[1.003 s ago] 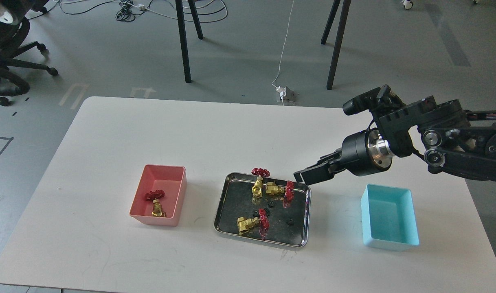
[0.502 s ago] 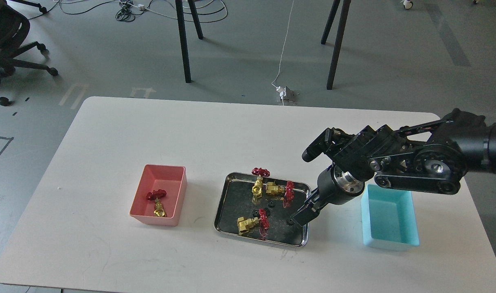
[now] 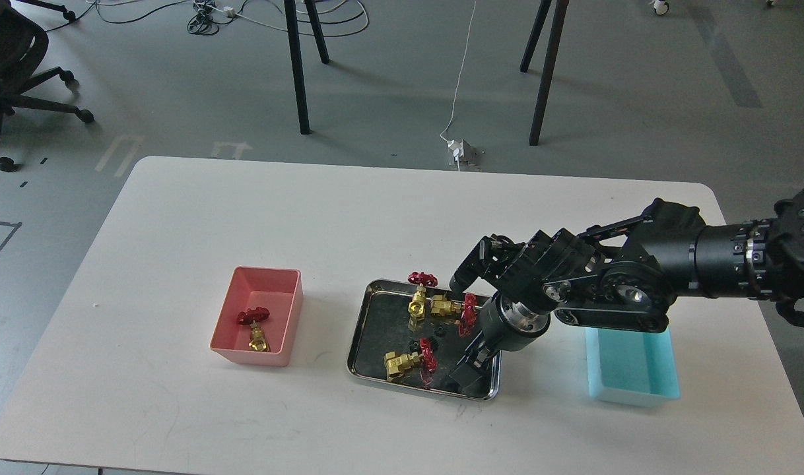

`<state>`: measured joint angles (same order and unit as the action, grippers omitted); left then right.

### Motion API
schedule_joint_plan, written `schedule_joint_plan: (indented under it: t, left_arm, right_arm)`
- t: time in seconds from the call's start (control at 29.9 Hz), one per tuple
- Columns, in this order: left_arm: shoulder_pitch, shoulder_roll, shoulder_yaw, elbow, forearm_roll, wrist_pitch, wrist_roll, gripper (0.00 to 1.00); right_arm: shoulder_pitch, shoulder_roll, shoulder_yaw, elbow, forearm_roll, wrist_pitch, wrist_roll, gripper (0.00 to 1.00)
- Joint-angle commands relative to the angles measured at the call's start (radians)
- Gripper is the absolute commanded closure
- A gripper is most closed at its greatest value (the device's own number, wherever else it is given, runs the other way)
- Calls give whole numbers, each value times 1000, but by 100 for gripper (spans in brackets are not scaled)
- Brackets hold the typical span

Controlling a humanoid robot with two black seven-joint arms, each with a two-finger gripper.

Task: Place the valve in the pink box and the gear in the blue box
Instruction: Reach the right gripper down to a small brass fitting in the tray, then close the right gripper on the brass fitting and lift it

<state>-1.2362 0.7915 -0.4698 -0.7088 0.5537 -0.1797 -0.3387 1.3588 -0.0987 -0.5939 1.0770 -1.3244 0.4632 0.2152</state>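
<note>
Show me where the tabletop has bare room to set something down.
Bare white table lies left of and behind the salmon-pink plastic bin, and between it and the shiny steel tray. Crowded: the tray's right end, where the right gripper reaches down, beside the light cyan plastic bin.

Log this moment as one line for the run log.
right gripper: down in steel tray, near corner, state unclear | pink box: one valve | blue box: no gear seen | left arm: not in view

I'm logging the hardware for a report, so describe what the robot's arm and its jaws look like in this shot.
Only the right arm shows. It is mostly matte black, built of thick cylindrical segments with round joint housings and small bolt heads. A bright silver metal ring sits at the wrist, behind the right gripper, whose jaws are short, dark and blocky. No loose cables, markings or sleeves are visible.
</note>
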Motion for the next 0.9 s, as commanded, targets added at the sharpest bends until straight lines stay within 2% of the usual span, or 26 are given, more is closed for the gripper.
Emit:
schedule_joint_plan:
  t: [0.0,0.2,0.54,0.77,0.87]
  left_arm:
    - [-3,2,-1,0,0,2,0,2]
    - [-16,9,0,0,0,6,0,2]
    - [-14,20,0,0,0,9,-5,2]
    - [-16,23,-1,0,0,9,-6,2]
    - [-16,23,0,0,0,9,-8,2]
  right_arm:
    - [-4,33,-32,-23,-21,-11,18,18]
    - [-17,62,-46,-63,-27,-11,23,20]
    - [-21,80,-56,-81,-29,-5,21,35]
    - [-21,93,-76,-97,-33,0,21,37]
    - [-23,91,-78,-98,-35,0,20,42]
